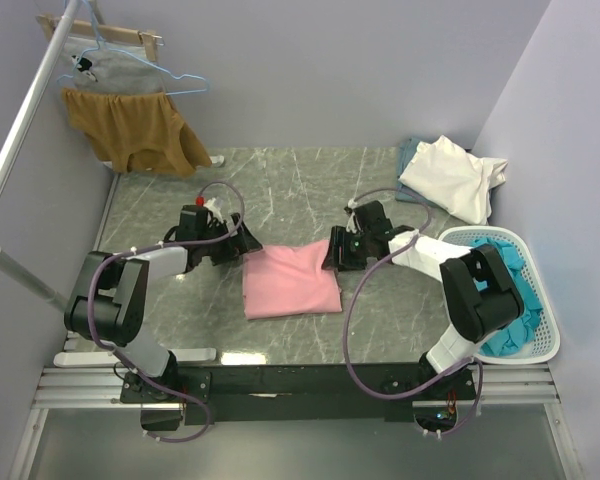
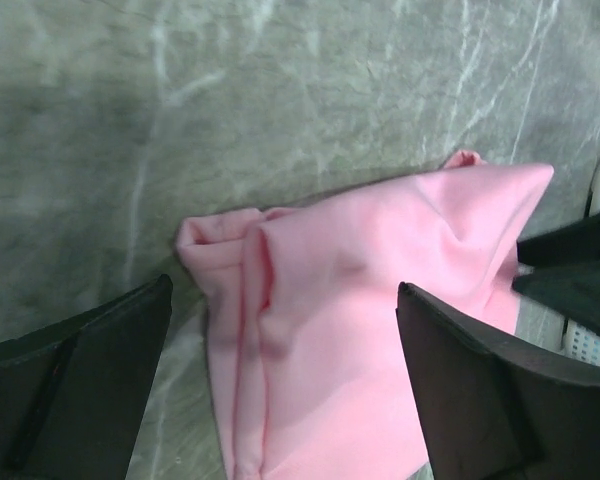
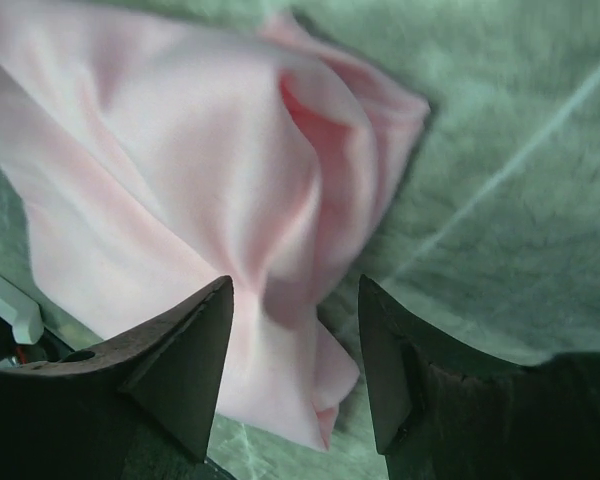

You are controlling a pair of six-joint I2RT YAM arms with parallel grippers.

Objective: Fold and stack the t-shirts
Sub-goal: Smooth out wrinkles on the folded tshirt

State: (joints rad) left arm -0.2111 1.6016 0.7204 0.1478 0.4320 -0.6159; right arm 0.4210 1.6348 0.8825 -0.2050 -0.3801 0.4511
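Teal t-shirts point(image 1: 525, 300) wait in basket point(image 1: 470, 232) near right. Pink t-shirt point(image 1: 290, 282) lies folded mid surface point(image 1: 280, 190); left pincer point(image 1: 242, 240) and right pincer point(image 1: 338, 252) at its far corners, both spread apart, clamping nothing. Best lift clear straight up without snagging folds, then stack on cream t-shirt point(image 1: 450, 178) far right

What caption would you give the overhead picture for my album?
Robot's left gripper and right gripper, both open, flank a folded pink shirt on the table.
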